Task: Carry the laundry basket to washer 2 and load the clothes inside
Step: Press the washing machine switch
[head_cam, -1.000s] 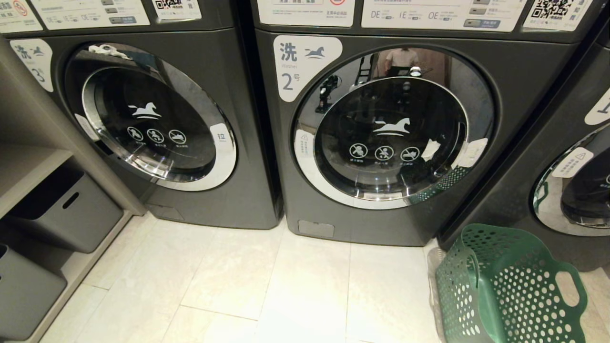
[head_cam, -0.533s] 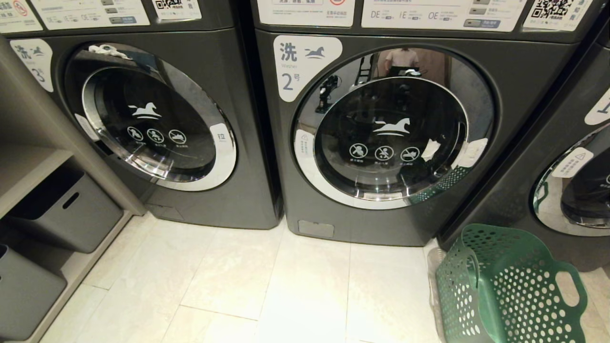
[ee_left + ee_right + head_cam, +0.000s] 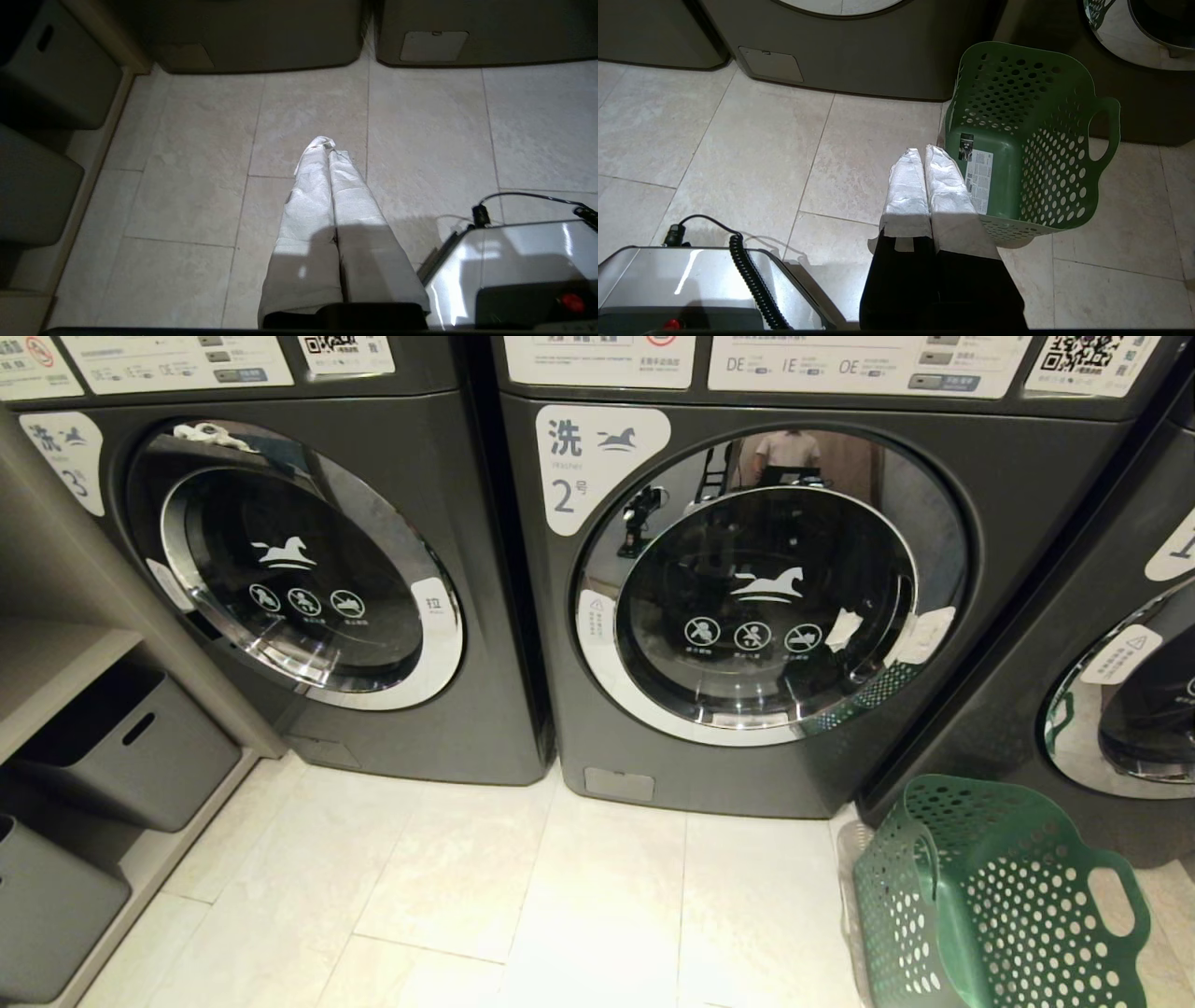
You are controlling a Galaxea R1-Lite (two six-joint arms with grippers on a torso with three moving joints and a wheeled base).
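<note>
Pale stone floor tiles underfoot, running up to a row of dark grey front-loading washers. Washer 2 straight ahead, round chrome-rimmed glass door shut, white horse logo on the glass, label with a "2" at its upper left corner. Washer 3 just beside it on the left, door also shut; only a slice of washer 1 at the right edge. Grey storage bins tucked under a shelf at far left. Laundry basket standing upright on the tiles at lower right, before the gap between washer 2 and washer 1, green, perforated all over, with nothing inside but a paper label on its floor. No clothes anywhere in view. Left gripper hanging above bare tile, white-wrapped fingers pressed together, holding nothing. Right gripper likewise closed and empty, its tips near the basket's rim but apart from it.
</note>
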